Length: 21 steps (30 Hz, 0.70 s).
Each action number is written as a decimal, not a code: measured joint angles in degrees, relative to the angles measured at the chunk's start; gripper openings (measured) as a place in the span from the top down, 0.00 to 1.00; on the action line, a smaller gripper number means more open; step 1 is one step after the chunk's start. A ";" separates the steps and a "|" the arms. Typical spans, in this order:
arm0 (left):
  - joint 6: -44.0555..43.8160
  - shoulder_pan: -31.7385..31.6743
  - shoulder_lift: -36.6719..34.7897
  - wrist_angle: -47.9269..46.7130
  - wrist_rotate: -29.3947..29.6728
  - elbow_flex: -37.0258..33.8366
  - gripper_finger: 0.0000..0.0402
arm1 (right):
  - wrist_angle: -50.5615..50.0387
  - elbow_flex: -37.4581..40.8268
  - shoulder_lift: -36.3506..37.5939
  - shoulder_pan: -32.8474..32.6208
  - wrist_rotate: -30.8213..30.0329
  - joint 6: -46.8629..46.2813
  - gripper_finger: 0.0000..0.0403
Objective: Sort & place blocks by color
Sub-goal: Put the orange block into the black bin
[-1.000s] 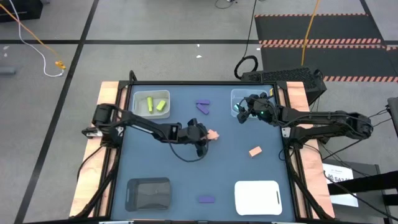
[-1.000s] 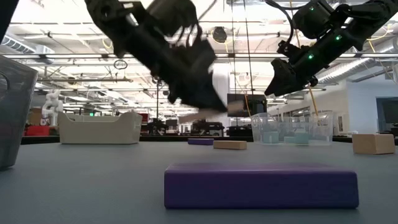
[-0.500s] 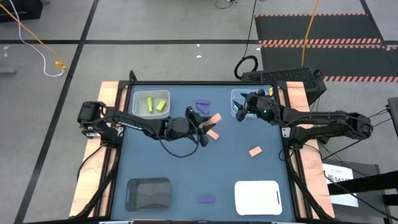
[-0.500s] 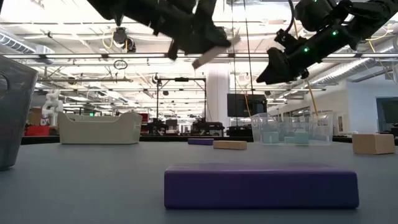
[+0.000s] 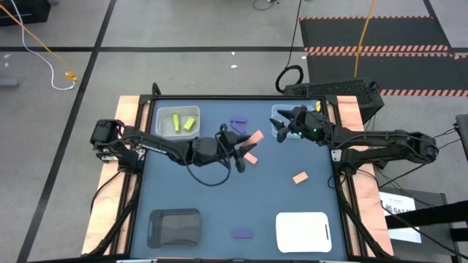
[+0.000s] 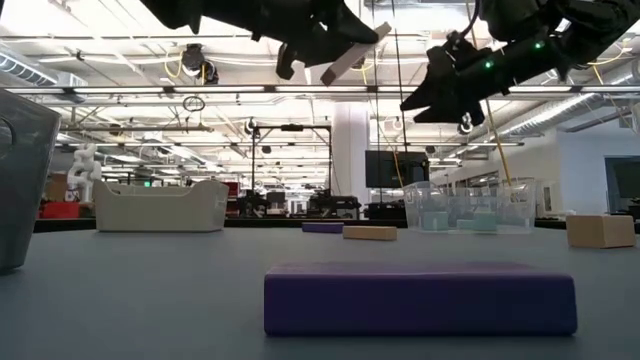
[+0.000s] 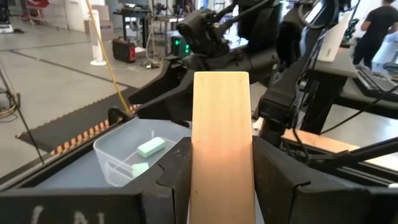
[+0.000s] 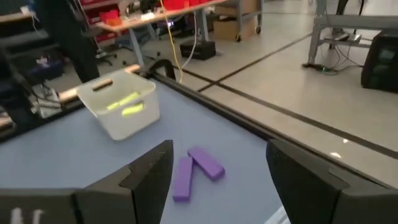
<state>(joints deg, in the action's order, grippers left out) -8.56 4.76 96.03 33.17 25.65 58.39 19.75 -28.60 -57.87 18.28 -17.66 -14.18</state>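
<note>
The left gripper (image 5: 245, 142) hangs above the middle of the dark blue table (image 5: 219, 197), its two dark fingers (image 7: 283, 180) clamped on a long salmon-orange wooden bar (image 7: 222, 143) that stands out past the fingertips and is lifted well clear of the surface, as the low view confirms (image 6: 343, 62). On the table just below it, at about 5 o'clock from the gripper, lies a second salmon-orange block (image 5: 249, 158), and a third salmon-orange block (image 5: 300, 177) rests farther toward 4 o'clock. The right gripper (image 5: 280, 127) hovers over the clear plastic tray (image 5: 276, 112) at the table's 1 o'clock corner, its fingers (image 8: 149, 177) spread apart with nothing between them; two mint-teal blocks (image 7: 151, 147) lie inside that tray. At 11 o'clock an opaque light grey tray (image 5: 162, 113) holds two yellow-green bars (image 5: 183, 123). Between the light grey tray and the clear tray, at about 12 o'clock, two purple bars (image 5: 238, 125) lie touching in a V shape on the table. A flat purple bar (image 5: 243, 234) sits near the front edge at 6 o'clock, between a black tray (image 5: 175, 227) at 7 o'clock and a white tray (image 5: 303, 230) at 5 o'clock.
</note>
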 joint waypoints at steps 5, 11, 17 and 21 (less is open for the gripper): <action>1.20 0.42 0.01 0.81 0.00 0.00 0.67 | 1.10 0.00 0.00 0.00 6.58 -4.39 0.39; 1.27 0.67 0.00 0.50 0.02 0.00 0.67 | 2.31 0.00 0.00 -0.13 18.08 -11.81 0.39; 0.99 3.16 -0.08 -1.99 -1.53 0.00 0.67 | 2.23 0.00 0.00 -1.59 18.64 -9.77 0.39; -1.78 5.41 -1.77 -8.56 -5.35 0.00 0.67 | 2.14 0.00 0.00 -1.97 17.87 -7.17 0.39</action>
<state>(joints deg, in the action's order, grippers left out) -10.33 10.18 94.26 24.61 20.30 58.39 21.89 -28.60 -57.87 16.32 0.21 -21.35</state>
